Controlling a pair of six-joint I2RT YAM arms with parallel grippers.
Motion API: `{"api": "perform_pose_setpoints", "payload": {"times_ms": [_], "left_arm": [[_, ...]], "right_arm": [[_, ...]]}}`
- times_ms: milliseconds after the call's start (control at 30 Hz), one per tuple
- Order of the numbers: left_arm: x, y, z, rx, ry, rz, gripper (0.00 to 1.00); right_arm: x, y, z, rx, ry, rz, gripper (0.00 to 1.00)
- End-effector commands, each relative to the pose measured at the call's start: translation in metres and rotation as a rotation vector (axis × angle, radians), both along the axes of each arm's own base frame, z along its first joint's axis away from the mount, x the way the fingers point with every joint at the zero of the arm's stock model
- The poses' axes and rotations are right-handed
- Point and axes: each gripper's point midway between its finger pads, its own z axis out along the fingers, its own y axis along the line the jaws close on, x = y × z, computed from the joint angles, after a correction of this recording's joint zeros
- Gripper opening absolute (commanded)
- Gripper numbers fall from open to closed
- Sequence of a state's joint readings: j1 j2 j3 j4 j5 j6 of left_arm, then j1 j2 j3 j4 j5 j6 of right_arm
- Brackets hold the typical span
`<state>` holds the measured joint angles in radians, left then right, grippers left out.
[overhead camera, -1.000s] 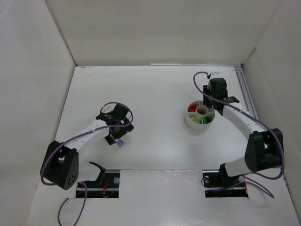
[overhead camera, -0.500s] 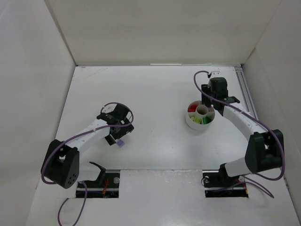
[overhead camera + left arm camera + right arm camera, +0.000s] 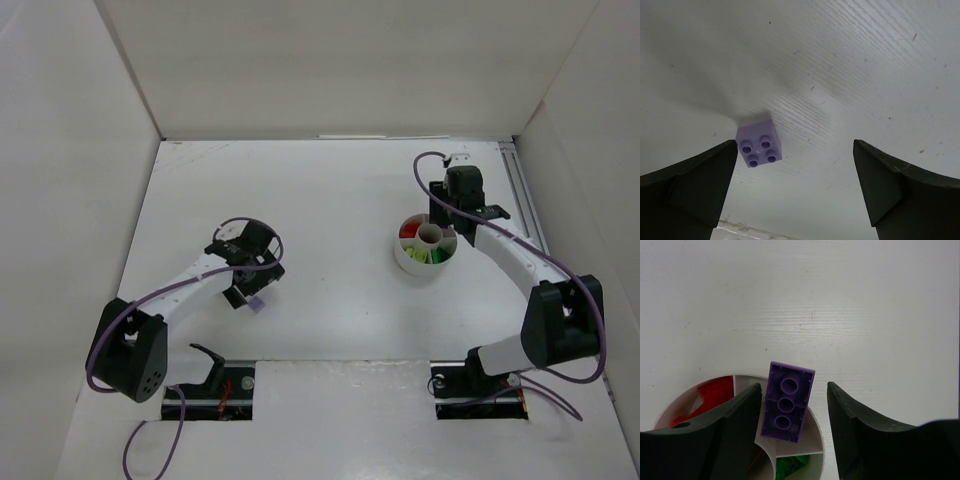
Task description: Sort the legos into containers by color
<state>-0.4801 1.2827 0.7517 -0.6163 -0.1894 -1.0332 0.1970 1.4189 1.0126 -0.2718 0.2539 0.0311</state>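
In the right wrist view my right gripper [image 3: 794, 385] is open over the far edge of the round white dish [image 3: 816, 440]. A purple two-by-four brick [image 3: 787, 402], underside facing me, is falling toward the dish between the fingers, close to the left one and clear of the right. Red bricks [image 3: 710, 392] and a green brick [image 3: 792, 465] lie in neighbouring wedges. In the left wrist view my left gripper [image 3: 795, 145] is open just above the table, with a lilac two-by-two brick [image 3: 759, 145] beside its left finger. The top view shows the dish [image 3: 412, 266] and the lilac brick [image 3: 256, 304].
White walls close in the table at the back and both sides. A rail runs along the right edge [image 3: 522, 190]. Both arm bases sit at the near edge, with cable slots [image 3: 210, 390] beside them.
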Motion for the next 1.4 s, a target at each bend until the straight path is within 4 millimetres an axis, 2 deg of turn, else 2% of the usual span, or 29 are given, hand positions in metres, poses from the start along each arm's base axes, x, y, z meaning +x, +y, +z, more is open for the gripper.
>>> {"api": "perform_pose_setpoints", "payload": {"times_ms": [0, 67, 100, 133, 200, 267, 367, 433, 467, 533, 767, 800, 833, 900, 933, 1100, 1133, 1367], "left_arm": [[0.001, 0.004, 0.007, -0.008, -0.039, 0.022, 1.00], [-0.001, 0.005, 0.007, -0.008, -0.031, 0.031, 1.00], [0.000, 0.004, 0.009, -0.012, -0.039, 0.031, 1.00], [0.000, 0.004, 0.009, -0.012, -0.039, 0.031, 1.00], [0.000, 0.004, 0.009, -0.012, -0.039, 0.031, 1.00], [-0.003, 0.005, 0.008, -0.008, -0.031, 0.031, 1.00], [0.000, 0.004, 0.011, -0.009, -0.039, 0.023, 1.00], [0.000, 0.004, 0.011, -0.009, -0.039, 0.022, 1.00], [0.000, 0.004, 0.011, -0.009, -0.039, 0.022, 1.00], [0.002, 0.003, 0.014, -0.009, -0.046, 0.014, 1.00], [0.004, 0.003, 0.017, -0.010, -0.053, 0.006, 1.00], [0.004, 0.003, 0.017, -0.010, -0.054, 0.006, 1.00], [0.004, 0.003, 0.017, -0.010, -0.054, 0.006, 1.00], [0.007, 0.001, 0.020, -0.014, -0.062, 0.006, 1.00], [0.007, 0.001, 0.020, -0.014, -0.062, 0.006, 1.00], [0.007, 0.001, 0.022, -0.019, -0.070, 0.006, 1.00], [0.010, 0.000, 0.027, -0.027, -0.086, 0.006, 1.00], [0.010, 0.000, 0.027, -0.027, -0.086, 0.006, 1.00]], "right_arm": [[0.003, 0.002, -0.001, 0.008, 0.005, -0.013, 0.61], [0.006, 0.007, -0.003, 0.018, 0.006, 0.019, 0.60], [0.008, 0.008, -0.005, 0.019, 0.005, 0.019, 0.53], [0.008, 0.009, -0.005, 0.025, 0.007, 0.027, 0.39], [0.007, 0.011, -0.002, 0.026, -0.005, 0.018, 0.29], [0.005, 0.009, 0.005, 0.023, -0.017, 0.010, 0.25], [-0.002, 0.009, 0.011, 0.016, -0.035, 0.034, 0.24], [-0.007, 0.012, 0.009, 0.015, -0.034, 0.074, 0.23], [-0.010, 0.013, 0.003, 0.019, -0.017, 0.083, 0.23], [-0.012, 0.020, 0.003, 0.038, -0.021, 0.122, 0.23], [-0.018, 0.023, -0.011, 0.063, 0.012, 0.195, 0.25], [-0.018, 0.023, -0.011, 0.063, 0.012, 0.195, 0.27], [-0.018, 0.023, -0.011, 0.063, 0.012, 0.195, 0.34], [-0.018, 0.019, -0.011, 0.063, 0.012, 0.186, 0.39], [-0.018, 0.019, -0.006, 0.064, 0.000, 0.186, 0.44], [-0.023, 0.018, 0.004, 0.064, -0.010, 0.187, 0.52], [-0.024, 0.018, 0.009, 0.065, -0.013, 0.187, 0.52], [-0.033, 0.010, 0.029, 0.084, -0.070, 0.179, 0.55]]}}
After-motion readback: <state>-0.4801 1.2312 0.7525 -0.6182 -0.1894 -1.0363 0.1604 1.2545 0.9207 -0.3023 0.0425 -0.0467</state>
